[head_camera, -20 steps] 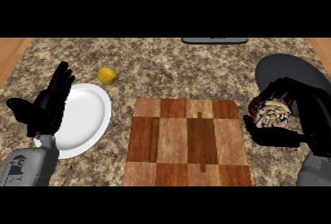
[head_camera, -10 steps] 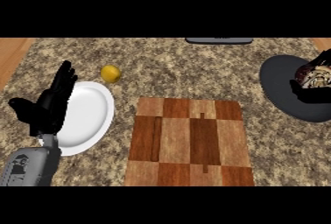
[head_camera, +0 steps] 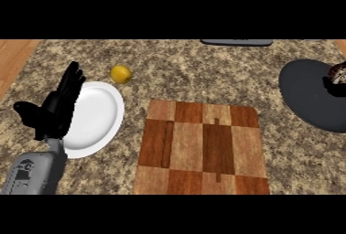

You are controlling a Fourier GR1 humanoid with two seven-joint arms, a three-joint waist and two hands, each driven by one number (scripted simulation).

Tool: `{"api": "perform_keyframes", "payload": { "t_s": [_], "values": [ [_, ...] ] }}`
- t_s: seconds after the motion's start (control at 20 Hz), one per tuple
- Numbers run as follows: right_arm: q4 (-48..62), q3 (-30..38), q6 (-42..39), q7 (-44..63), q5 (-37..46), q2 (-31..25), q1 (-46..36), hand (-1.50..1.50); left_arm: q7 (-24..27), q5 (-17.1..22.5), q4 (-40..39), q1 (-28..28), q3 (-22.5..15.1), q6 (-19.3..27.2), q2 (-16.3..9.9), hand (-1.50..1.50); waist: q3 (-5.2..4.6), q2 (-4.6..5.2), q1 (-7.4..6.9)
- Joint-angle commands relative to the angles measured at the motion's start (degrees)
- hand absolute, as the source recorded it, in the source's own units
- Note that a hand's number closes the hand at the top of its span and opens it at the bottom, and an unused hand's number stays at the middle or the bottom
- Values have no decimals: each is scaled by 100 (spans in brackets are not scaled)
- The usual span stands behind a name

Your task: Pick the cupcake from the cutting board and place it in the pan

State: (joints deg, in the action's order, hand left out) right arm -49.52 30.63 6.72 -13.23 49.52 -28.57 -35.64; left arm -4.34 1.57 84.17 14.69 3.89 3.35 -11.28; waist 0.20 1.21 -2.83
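The cupcake (head_camera: 338, 73) shows at the far right edge, over the dark round pan (head_camera: 310, 98), and the frame cuts part of it off. A black piece of my right hand (head_camera: 335, 88) shows just under the cupcake; the rest is out of view, so its grip is unclear. The checkered wooden cutting board (head_camera: 199, 146) lies in the middle with nothing on it. My left hand (head_camera: 57, 107) stands open at the left, fingers up, over the edge of a white plate.
A white plate (head_camera: 98, 121) lies left of the board, and a yellow lemon (head_camera: 121, 74) sits just beyond it. A dark flat object (head_camera: 236, 42) lies at the counter's far edge. The counter ends at a wooden strip (head_camera: 13, 59) on the left.
My right hand carried the cupcake from beside the board, rightwards and further away, to over the pan. It has slid almost out of view. The left hand has barely moved.
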Motion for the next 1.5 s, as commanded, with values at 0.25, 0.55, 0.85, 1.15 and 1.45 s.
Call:
{"api": "perform_keyframes", "payload": {
  "t_s": [0.25, 0.55, 0.85, 1.15, 1.45],
  "values": [
    [2305, 677, 340, -1030, -511, -402, -704, 150, 3, -47, -88, 193, -111, 12, 126, 0, 26, 72, -127],
    [3314, 561, -866, -904, -436, -587, -934, -150, -133, 19, -6, 309, -61, -24, 76, 0, 26, 89, -213],
    [3595, 791, -641, -1597, -636, -580, -912, -150, -4, -94, -153, 230, -110, 49, 156, 0, 26, 80, -146],
    [3607, 1638, -945, -2364, -1552, -855, -794, -150, -321, 35, 28, 266, 126, 7, -78, 0, 19, -13, 47],
    [3927, 1940, -2678, -2847, -2034, -1507, -317, -150, -214, -15, 122, -16, 108, 24, -52, 0, 8, -58, 144]
  ]
}}
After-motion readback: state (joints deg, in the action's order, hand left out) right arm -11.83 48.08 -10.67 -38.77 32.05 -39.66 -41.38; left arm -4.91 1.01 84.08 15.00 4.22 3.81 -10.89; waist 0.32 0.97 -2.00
